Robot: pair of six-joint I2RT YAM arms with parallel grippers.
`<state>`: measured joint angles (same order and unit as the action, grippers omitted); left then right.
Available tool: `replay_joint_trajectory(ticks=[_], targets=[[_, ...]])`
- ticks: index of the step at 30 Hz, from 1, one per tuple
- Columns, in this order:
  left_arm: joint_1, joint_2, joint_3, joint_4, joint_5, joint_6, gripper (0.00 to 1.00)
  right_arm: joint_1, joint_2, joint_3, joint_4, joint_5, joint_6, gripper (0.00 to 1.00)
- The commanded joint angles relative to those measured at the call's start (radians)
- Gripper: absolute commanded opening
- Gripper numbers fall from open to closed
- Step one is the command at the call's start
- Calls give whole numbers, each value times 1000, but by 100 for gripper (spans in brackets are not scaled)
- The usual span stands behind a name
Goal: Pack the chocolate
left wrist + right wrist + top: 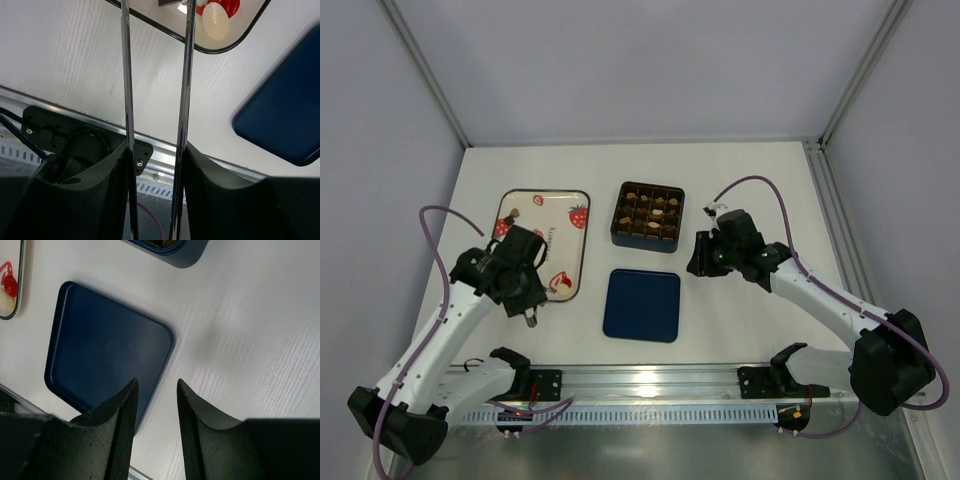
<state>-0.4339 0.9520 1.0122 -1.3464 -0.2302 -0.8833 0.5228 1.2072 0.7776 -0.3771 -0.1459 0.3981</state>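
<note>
Several chocolate pieces (648, 212) in box (645, 243), left gripper (530, 320) parted, holding tweezers, right gripper (156, 385) slightly parted

Both our arms out front, left gripper holding tweezers, right gripper empty.
Our left arm (445, 335) bends at the elbow w/ wrist folded back, so the left gripper (531, 318) pts toward our bases, its thin jaws parted. Our right arm (820, 295) reaches in from the right; right gripper (156, 385) pts left, jaws a narrow gap apart.
</note>
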Motion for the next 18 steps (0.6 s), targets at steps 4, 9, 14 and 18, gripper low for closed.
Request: replay_joint_trajectory(ticks=[4,9,14,18], targets=[[37,28,0,-7,6,29,43,8,11,5,49,-23,-2,39],[78,48,-7,10,17,66,43,9,6,0,50,-23,-5,39],[109,73,-17,47,42,106,43,8,-6,-4,43,-15,-7,39],[126,108,-18,75,55,138,43,9,-11,-5,41,-12,-5,39]])
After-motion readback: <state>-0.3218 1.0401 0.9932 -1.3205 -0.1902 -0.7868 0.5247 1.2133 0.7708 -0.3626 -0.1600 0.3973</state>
